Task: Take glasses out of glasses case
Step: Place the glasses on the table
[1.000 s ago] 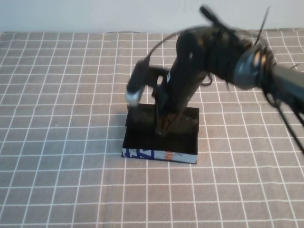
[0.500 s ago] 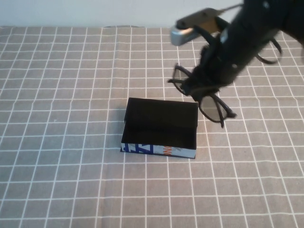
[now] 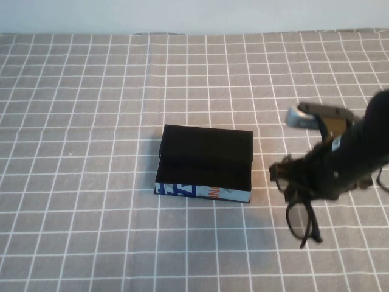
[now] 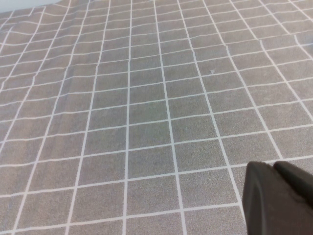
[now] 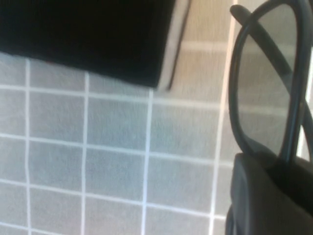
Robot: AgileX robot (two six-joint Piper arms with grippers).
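Observation:
The glasses case (image 3: pixel 203 164) stands open in the middle of the checked cloth, its black inside empty and its printed front facing me. My right gripper (image 3: pixel 311 181) is to the right of the case, shut on the black glasses (image 3: pixel 302 220), which hang just above the cloth with one lens ring lowest. In the right wrist view a lens (image 5: pixel 266 83) rises from my right gripper (image 5: pixel 276 169), and a corner of the case (image 5: pixel 93 34) is close by. My left gripper (image 4: pixel 274 167) shows only in the left wrist view, shut and empty over bare cloth.
The grey checked tablecloth (image 3: pixel 91 109) covers the whole table. A pale wall runs along the far edge (image 3: pixel 182 15). The right arm's silver wrist part (image 3: pixel 304 115) sits above the glasses.
My right gripper lifted the glasses out of the case, swung up and back, then came down to the right of the case. The case stayed put, now empty.

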